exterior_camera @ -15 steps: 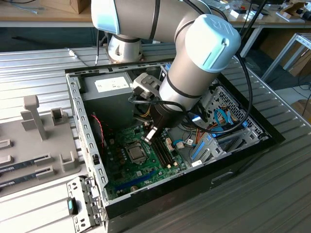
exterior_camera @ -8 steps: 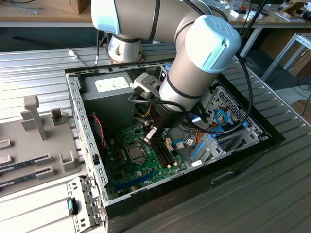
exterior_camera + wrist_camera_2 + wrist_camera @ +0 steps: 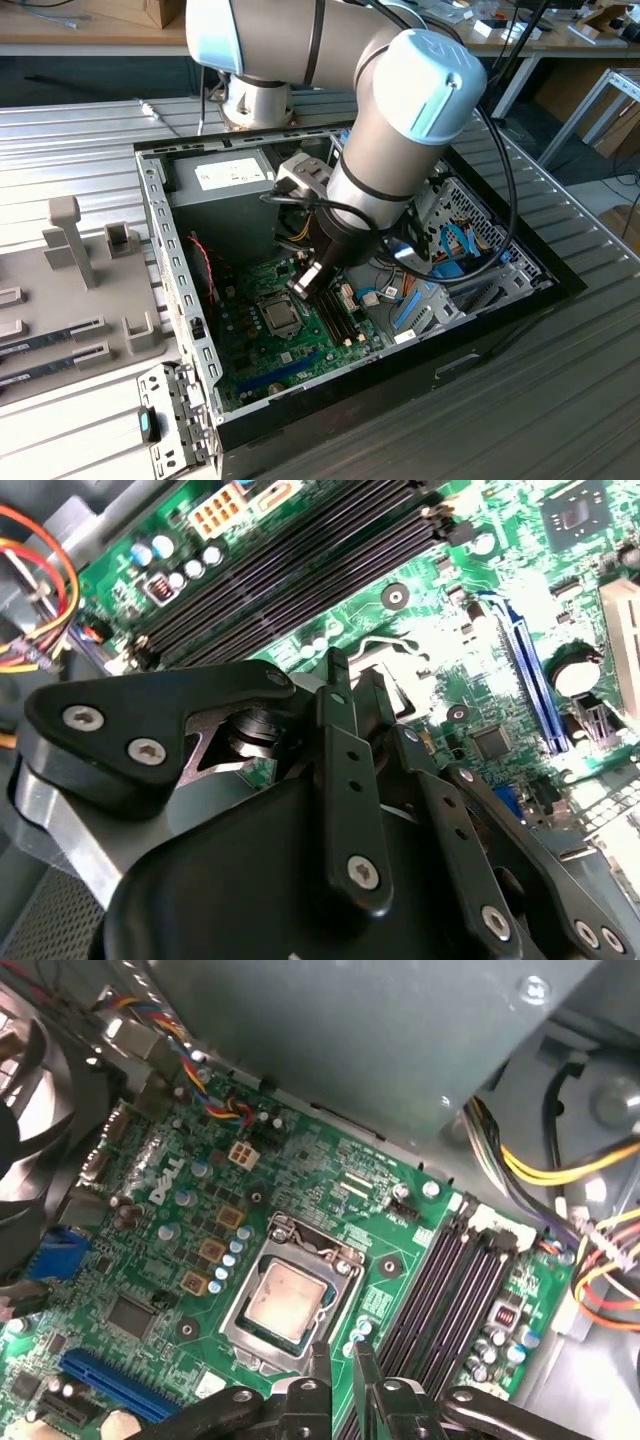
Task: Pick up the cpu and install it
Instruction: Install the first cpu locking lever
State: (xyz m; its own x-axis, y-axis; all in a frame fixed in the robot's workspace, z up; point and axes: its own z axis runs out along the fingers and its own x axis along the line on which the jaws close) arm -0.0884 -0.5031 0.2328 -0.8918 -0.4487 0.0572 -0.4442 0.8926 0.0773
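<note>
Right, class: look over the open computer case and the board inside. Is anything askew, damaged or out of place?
Nothing stands out. The cpu lies flat and square inside its socket frame on the green motherboard. The memory slots run straight and parallel beside it, and the claw sits just above the board near the socket's edge.

The robot arm [image 3: 390,150] is made of fat silver tubes with light blue round caps [image 3: 440,85] on the joints. Black cables [image 3: 500,180] loop beside it. The pincer [image 3: 352,695] is black, with flat links, thin fingers [image 3: 340,740] and shiny silver screws [image 3: 362,872].
</note>
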